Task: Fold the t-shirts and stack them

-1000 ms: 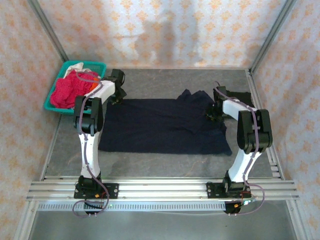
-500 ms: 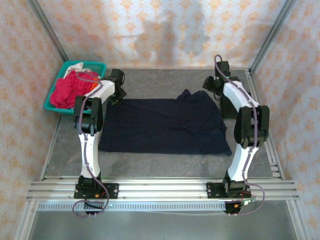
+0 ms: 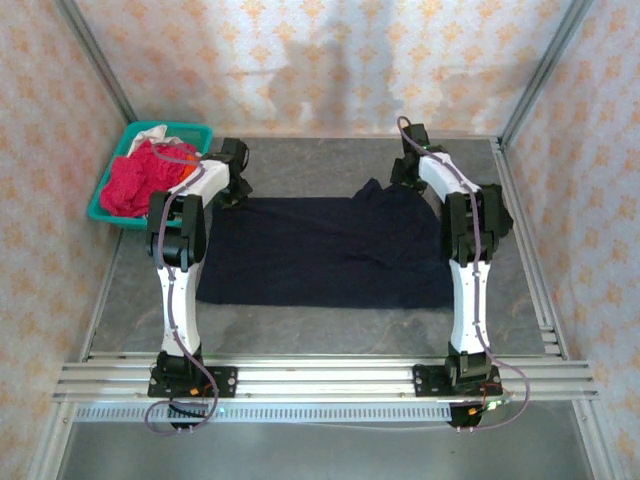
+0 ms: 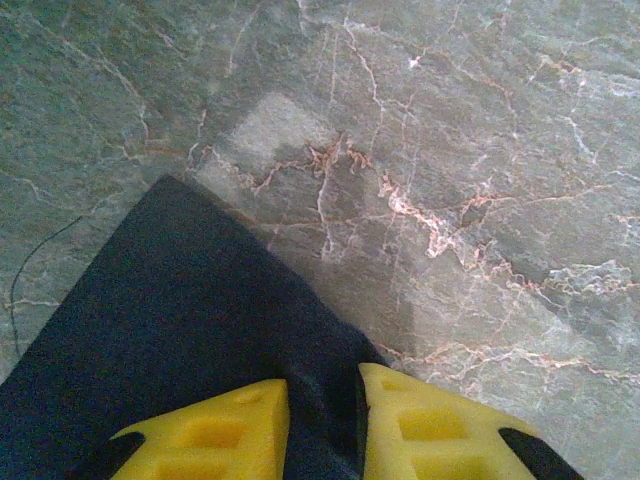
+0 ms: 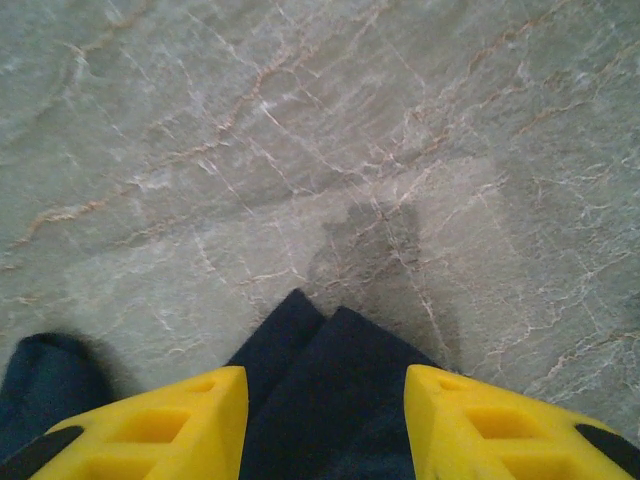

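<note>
At far corners of the navy t-shirt [image 3: 320, 250], left pincer [image 4: 322, 385] and right pincer [image 5: 325, 375] straddle cloth.

The navy t-shirt [image 4: 170, 340] runs off the bottom edge in both your wrist views. The right pincer [image 5: 326, 385] straddles cloth, but it does not grip yet. In the basket [image 3: 100, 208], the magenta t-shirt [image 3: 135, 182] buries most of a white one [image 3: 150, 133].
</note>
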Robot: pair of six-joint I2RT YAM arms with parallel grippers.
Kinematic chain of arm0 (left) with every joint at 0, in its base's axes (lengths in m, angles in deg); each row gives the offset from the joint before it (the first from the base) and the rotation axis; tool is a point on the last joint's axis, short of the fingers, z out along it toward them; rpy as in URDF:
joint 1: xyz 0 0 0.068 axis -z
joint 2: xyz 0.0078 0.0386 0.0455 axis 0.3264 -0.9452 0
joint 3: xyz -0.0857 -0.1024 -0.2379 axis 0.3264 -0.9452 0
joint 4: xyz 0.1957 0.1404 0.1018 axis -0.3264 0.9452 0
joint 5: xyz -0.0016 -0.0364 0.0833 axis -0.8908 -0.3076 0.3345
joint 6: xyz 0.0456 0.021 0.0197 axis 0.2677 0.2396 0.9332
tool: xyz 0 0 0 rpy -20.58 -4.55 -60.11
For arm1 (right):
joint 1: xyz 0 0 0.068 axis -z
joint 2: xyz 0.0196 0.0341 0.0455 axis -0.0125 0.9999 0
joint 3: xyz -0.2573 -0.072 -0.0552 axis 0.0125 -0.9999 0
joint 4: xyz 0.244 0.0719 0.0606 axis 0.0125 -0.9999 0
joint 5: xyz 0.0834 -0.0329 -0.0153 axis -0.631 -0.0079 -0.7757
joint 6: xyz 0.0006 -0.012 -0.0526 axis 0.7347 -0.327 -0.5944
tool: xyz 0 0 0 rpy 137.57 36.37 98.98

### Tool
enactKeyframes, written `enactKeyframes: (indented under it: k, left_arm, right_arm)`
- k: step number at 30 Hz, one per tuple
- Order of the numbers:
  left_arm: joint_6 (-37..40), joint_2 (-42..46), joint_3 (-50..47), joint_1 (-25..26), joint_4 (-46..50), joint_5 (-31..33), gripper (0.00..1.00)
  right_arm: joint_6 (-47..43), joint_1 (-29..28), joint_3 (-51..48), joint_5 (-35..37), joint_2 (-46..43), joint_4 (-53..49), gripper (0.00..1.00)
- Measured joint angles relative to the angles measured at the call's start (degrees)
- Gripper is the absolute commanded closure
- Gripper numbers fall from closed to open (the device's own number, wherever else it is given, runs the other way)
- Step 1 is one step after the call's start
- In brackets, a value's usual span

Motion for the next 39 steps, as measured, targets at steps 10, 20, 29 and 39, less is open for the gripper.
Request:
enactKeyframes:
  k: [10, 20, 29, 39]
  left_arm:
    - [0.09, 0.13, 0.24, 0.0, 1.57, 0.28, 0.68]
    - [1.09, -0.74, 5.64, -0.96, 4.59, 2.14, 0.6]
    - [1.38, -3.98, 7.96, -1.22, 5.68, 3.26, 0.6]
    - [1.68, -4.55, 8.2, -1.11, 5.46, 3.96, 1.0]
  right_arm:
    - [-1.55, -0.11, 4.98, -0.17, 4.02, -4.79, 0.86]
    - [-1.62, -0.11, 5.25, -0.15, 4.07, -5.55, 1.0]
    - [-1.6, -0.11, 5.14, -0.17, 4.07, -5.49, 1.0]
    - [-1.6, -0.11, 4.28, -0.22, 3.69, -4.74, 1.0]
